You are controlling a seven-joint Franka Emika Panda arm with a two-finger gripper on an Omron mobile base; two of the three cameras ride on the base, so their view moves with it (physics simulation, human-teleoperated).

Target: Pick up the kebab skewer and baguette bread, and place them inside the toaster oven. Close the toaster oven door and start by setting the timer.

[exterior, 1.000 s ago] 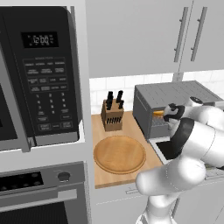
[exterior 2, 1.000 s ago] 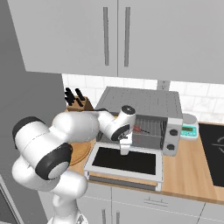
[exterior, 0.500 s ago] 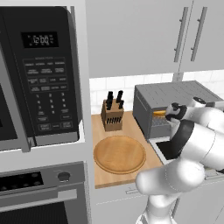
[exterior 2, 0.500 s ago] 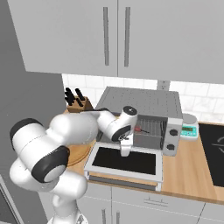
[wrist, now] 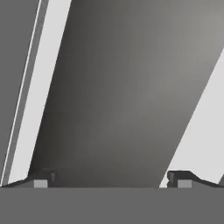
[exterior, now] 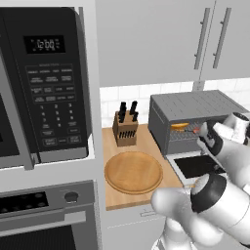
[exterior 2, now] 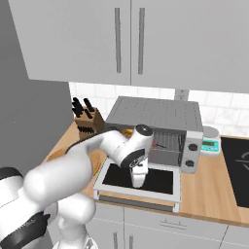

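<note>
Hanging spread and empty, the tool (wrist: 109, 179) faces the toaster oven door (exterior 2: 138, 178)'s smooth dark glass.

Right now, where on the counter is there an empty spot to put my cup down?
The wooden counter right of the toaster oven, in front of the small scale, looks bare. The left side is crowded: a round wooden board fills the space before the knife block, and the open toaster oven door with the claw covers the middle.
</note>
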